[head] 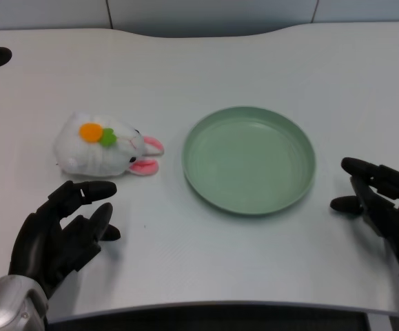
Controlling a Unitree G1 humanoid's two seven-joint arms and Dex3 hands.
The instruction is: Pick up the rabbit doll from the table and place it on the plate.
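White table (199, 62) fills nearly the whole head view, with a black round hole at each far corner and its near edge running along the bottom. Taking the green plate (249, 160) as landmark: well to its left and nearer the table's front edge, the left hand (61, 238) rests with fingers slightly spread, holding nothing. Just beyond those fingertips, apart from them, the rabbit doll (106, 145) lies on its back, white, with an orange and green patch on top and pink ears pointing toward the plate. A strip of bare tabletop separates the ears from the plate's left rim. Bare table surrounds the plate on every side.
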